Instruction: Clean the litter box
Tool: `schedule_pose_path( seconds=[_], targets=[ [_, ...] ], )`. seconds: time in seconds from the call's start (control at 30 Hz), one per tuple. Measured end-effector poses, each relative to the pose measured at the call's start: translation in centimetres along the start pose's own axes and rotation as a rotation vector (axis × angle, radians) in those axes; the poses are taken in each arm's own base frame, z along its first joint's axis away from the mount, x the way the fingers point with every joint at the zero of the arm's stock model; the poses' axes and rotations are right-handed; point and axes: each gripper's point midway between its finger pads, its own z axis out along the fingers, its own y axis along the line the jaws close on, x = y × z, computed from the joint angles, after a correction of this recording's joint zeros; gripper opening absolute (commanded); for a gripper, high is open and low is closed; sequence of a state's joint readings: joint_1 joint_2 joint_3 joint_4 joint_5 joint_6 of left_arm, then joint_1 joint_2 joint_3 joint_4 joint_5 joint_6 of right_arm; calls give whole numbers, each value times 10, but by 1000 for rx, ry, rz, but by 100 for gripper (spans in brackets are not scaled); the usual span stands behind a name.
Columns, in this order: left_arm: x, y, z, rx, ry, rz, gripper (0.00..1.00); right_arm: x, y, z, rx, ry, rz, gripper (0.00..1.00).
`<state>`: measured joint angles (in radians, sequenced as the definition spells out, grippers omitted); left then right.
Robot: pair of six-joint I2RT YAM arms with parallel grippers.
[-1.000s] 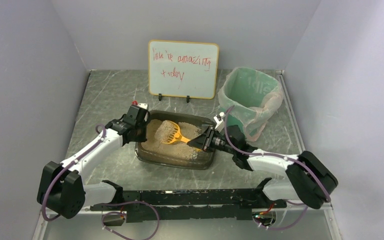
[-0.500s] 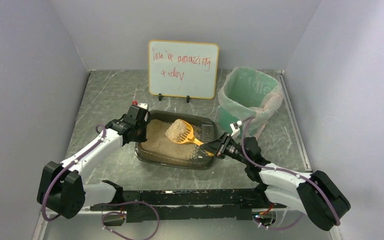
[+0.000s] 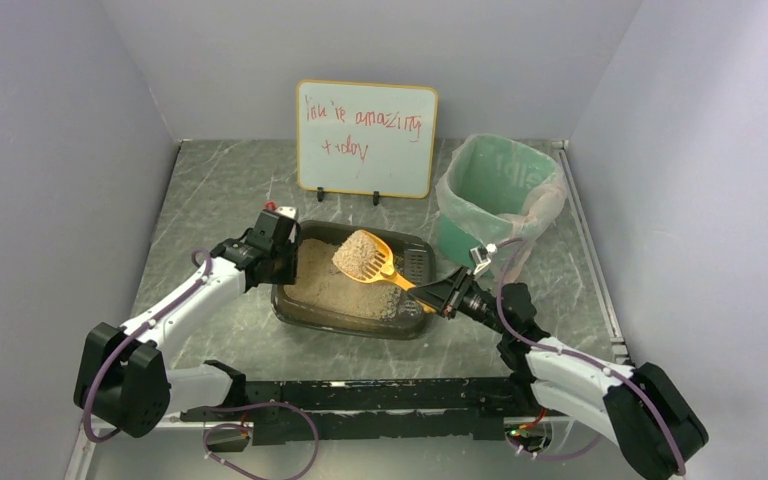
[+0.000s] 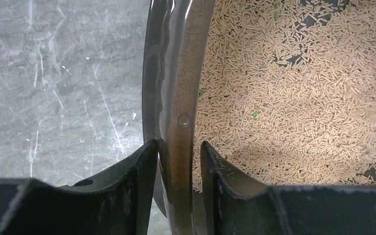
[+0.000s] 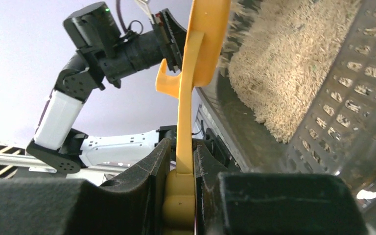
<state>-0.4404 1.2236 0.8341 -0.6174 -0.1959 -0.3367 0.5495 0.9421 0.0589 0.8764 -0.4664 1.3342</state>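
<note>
The dark translucent litter box (image 3: pixel 300 314) sits mid-table, holding tan pellet litter (image 3: pixel 325 285) with a ridged grate end on the right. My left gripper (image 3: pixel 278 262) is opening around the box's left rim (image 4: pixel 176 112), one finger outside and one inside. My right gripper (image 3: pixel 438 297) is shut on the handle of an orange slotted scoop (image 3: pixel 365 256). The scoop is lifted above the box with litter heaped in it. In the right wrist view the scoop (image 5: pixel 196 58) stands edge-on with pellets falling off it.
A tall green bin with a clear liner (image 3: pixel 498 195) stands at the back right. A small whiteboard with red writing (image 3: pixel 366 138) stands behind the box. Grey walls close in both sides.
My right gripper drew back to the right and raised the scoop out of the litter with a load in it. The left gripper opened a little in place, and the box stayed still.
</note>
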Motion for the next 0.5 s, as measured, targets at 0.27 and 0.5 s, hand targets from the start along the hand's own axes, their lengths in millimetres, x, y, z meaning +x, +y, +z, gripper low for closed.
schedule_pose_path(
  seconds=[0.27,0.5],
  targets=[
    [1,-5,0,21,4,0,59,1,17,-4,-48,-8,-54,0],
    [1,-6,-1,23,4,-5,66,3,15,-5,-35,-1,-45,0]
  ],
)
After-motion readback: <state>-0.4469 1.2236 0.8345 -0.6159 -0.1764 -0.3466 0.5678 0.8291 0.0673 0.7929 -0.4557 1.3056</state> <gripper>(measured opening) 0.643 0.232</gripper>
